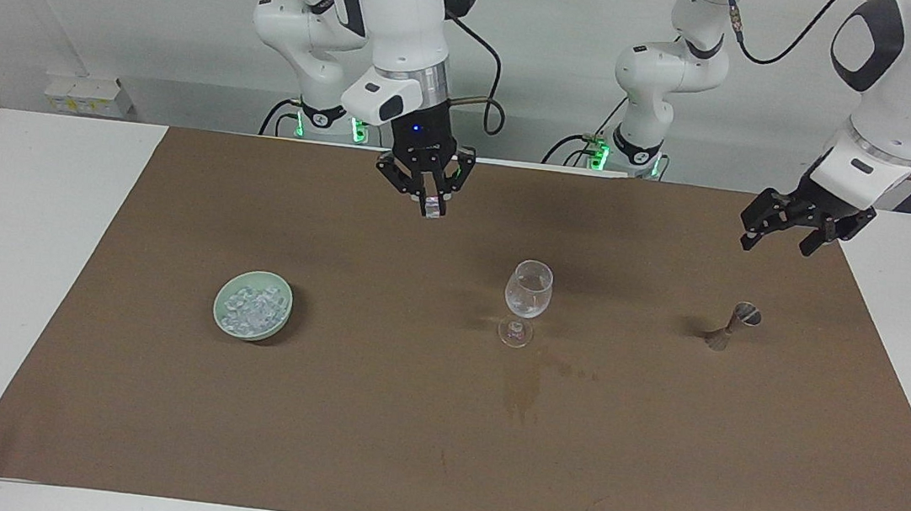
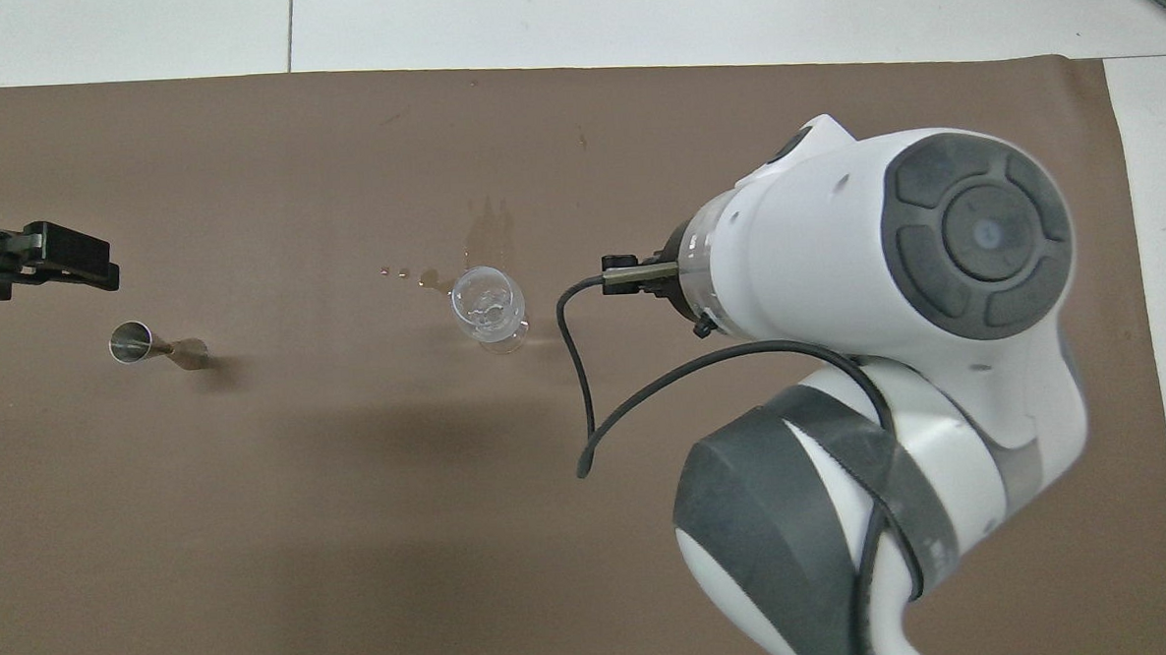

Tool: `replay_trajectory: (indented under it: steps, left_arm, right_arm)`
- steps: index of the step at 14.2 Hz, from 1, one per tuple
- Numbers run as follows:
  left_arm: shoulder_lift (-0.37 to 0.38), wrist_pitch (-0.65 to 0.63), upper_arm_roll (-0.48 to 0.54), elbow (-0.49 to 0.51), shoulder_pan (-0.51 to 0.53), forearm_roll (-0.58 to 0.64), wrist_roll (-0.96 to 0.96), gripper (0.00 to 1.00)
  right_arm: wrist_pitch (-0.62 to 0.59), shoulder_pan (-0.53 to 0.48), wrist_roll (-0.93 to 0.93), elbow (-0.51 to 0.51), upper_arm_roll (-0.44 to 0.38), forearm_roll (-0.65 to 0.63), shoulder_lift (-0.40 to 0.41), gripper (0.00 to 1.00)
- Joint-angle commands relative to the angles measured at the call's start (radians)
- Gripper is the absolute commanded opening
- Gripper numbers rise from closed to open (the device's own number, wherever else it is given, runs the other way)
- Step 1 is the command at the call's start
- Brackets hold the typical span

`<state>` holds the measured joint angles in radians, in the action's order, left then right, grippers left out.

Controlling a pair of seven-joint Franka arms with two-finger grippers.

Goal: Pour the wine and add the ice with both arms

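Over the brown mat [image 1: 438,423], between the bowl [image 1: 252,316] and the glass [image 1: 527,301] but up in the air, the right gripper [image 1: 430,205] hangs pointing straight down with its fingers clamped on one ice chunk [image 1: 431,206], a small clear piece showing at the tips. From overhead the right arm [image 2: 886,285] hides that gripper's fingertips and the bowl alike, so only the facing camera shows the grip. More ice [image 1: 251,310] fills the pale green bowl, which sits on the mat toward the right arm's end of the table, well apart from the glass. The stemmed glass stands upright near the middle of the mat [image 2: 356,534], also seen from above [image 2: 489,307], with something clear in its bowl; whether that is liquid or ice cannot be told. A dark wet stain [image 1: 526,390] marks the mat just beside the glass foot, farther from the robots, with small drops [image 2: 399,273] next to it. Toward the left arm's end of the table a small metal jigger [image 1: 731,327] stands on the mat, its open cup shown from above [image 2: 136,342]. The left gripper [image 1: 792,232] is raised over the mat's edge by that end, its fingers spread apart and holding nothing; overhead only its black tips [image 2: 49,267] reach into view, above the jigger and apart from it. The white table [image 1: 16,243] shows around the mat.
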<state>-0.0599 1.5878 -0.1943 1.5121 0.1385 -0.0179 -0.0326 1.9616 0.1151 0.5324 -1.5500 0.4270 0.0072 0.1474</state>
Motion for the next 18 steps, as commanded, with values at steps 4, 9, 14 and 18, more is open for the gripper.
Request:
replay_trajectory:
  steps: [4, 9, 14, 18]
  left_arm:
    - [0.052, -0.035, 0.013, 0.0, -0.011, 0.027, -0.015, 0.97]
    - [0.06, -0.031, 0.234, 0.0, -0.213, 0.033, 0.07, 1.0]
    - [0.058, -0.029, 0.237, -0.004, -0.22, 0.016, 0.122, 1.0]
    - [0.058, -0.028, 0.205, -0.004, -0.224, 0.016, 0.122, 1.0]
  right_arm:
    - [0.112, 0.032, 0.174, 0.123, 0.093, -0.096, 0.155, 0.0]
    - [0.177, 0.054, 0.222, 0.171, 0.125, -0.162, 0.228, 0.0]
    - [0.229, 0.081, 0.325, 0.163, 0.171, -0.326, 0.302, 0.0]
    - [0.24, 0.081, 0.347, 0.14, 0.188, -0.349, 0.314, 0.0]
